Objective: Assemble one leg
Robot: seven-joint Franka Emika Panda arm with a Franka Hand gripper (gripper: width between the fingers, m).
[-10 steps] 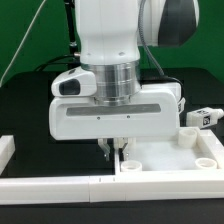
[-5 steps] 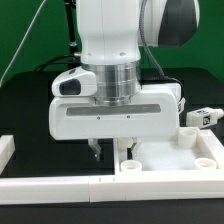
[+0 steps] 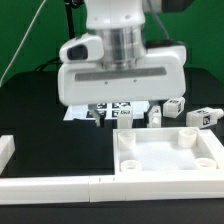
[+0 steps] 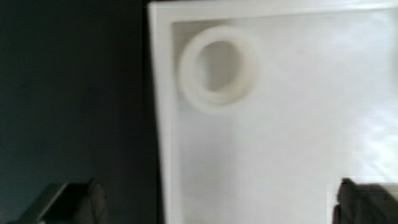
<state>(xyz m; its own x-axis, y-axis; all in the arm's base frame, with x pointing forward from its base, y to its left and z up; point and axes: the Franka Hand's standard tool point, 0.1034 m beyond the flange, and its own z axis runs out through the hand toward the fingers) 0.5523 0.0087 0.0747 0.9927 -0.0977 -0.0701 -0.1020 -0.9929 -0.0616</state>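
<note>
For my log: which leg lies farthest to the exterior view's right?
The leg by the picture's right edge; the others sit left of it.

You have the white tray filling most of the frame, with its raised rim running alongside the dark tabletop. One round corner socket sits just inside that rim, near the tray's corner. Your claw stands with its jaws wide apart. Both dark fingertips show, one over the tabletop, the other over the tray. The picture is blurred, so finer detail cannot be read.
</note>
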